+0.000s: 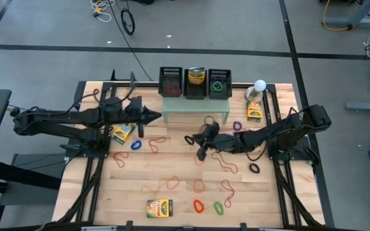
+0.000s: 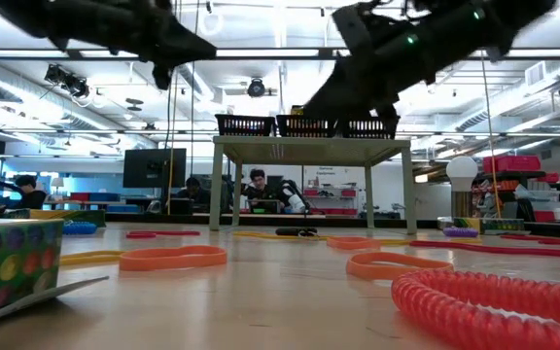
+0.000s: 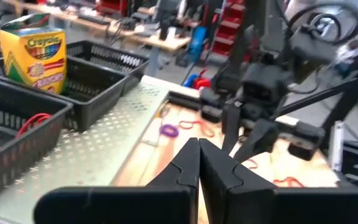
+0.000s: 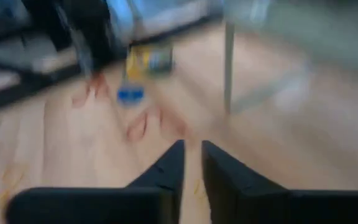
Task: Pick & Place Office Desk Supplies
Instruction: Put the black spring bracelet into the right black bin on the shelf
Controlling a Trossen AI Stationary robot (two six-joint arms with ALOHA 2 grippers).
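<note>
Light wood plank tabletop [image 1: 178,192] on black frame rails, grey floor around it with dark tape lines and cables. Beyond the table edge in low view: open lab with ceiling pipes, screens, seated people at desks far back.

Pale green perforated stand [image 1: 195,105] at the far centre, carrying three black mesh baskets [image 1: 171,82] in a row: red bands in one, yellow crayon box [image 1: 196,76] standing in the middle one, green band in the third. White ball-topped object [image 1: 259,86] just beside the stand toward the right arm's side, with a second yellow box [image 1: 254,112] near it on the wood.

Rubber bands [image 1: 198,186] scattered all over the near half: red and orange loops mid-table, blue band [image 1: 135,145] near the left arm, purple band [image 1: 237,126] by the stand leg, black band [image 1: 254,168] on the right, green band [image 1: 219,207] at the near edge. Third yellow box [image 1: 160,208] at the near edge, fourth [image 1: 122,133] partly under the left arm.

Left gripper [image 1: 157,117] raised beside the stand's end, fingers [image 3: 188,168] pressed together, nothing pinched. Right gripper [image 1: 189,139] over the wood in front of the stand, above red loops, fingers [image 4: 169,165] narrowly apart, nothing seen between them; wrist view blurred.

Stand legs and both arm bodies blocking parts of the band field; right arm lying across several red loops
</note>
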